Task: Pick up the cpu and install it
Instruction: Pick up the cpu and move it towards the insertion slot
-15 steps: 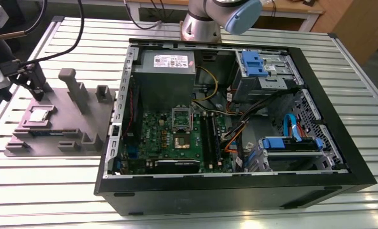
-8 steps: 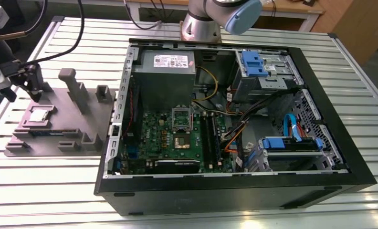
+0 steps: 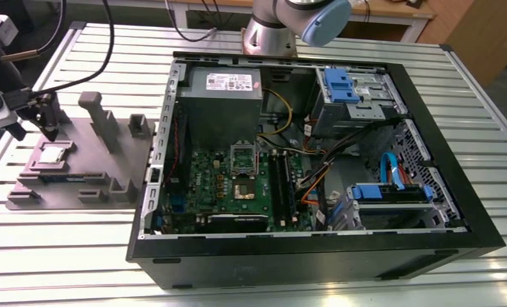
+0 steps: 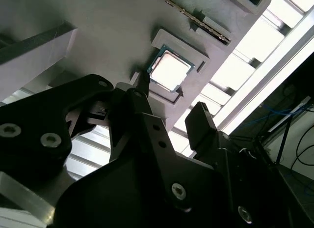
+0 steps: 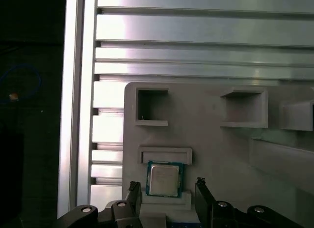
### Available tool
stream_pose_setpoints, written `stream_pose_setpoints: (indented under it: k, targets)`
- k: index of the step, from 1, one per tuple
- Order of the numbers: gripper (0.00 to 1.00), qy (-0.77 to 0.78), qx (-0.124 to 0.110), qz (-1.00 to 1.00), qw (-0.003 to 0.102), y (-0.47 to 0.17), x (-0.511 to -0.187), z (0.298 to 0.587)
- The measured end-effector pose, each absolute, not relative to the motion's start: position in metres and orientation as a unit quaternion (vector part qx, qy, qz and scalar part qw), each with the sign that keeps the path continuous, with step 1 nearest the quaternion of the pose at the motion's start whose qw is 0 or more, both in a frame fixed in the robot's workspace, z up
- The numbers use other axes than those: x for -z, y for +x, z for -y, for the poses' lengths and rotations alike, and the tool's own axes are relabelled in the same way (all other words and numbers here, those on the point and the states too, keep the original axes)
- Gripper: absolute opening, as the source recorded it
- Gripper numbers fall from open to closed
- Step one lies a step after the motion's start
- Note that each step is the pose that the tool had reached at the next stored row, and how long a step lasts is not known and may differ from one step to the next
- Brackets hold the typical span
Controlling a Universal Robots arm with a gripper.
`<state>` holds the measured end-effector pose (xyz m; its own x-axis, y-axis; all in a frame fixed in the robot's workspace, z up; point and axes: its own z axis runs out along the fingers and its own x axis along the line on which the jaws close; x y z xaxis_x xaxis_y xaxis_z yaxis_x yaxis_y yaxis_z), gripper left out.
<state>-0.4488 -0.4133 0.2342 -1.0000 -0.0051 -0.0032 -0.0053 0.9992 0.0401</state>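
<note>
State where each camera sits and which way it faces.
Exterior view: off the arm, raised, looking down on the computer case, grey fixture and arm; gripper at the exterior view's left.
First wrist view: on the wrist, looking down past the gripper onto the cpu.
Second wrist view: on the wrist, looking obliquely past the gripper at the cpu.
Shared: both wrist views frame the cpu between the open gripper's tips.

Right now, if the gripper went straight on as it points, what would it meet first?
Probably the cpu, in its pocket on the grey fixture: the open jaws of the gripper flank it in both wrist views. Depth is unclear.
</note>
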Motion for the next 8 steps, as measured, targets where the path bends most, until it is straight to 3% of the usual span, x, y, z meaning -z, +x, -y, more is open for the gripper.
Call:
stream_pose_setpoints:
  k: [8]
  targets:
    - [0.56, 0.0, -0.017, -1.0, 0.002, -0.4488, -0.2313, 0.4134]
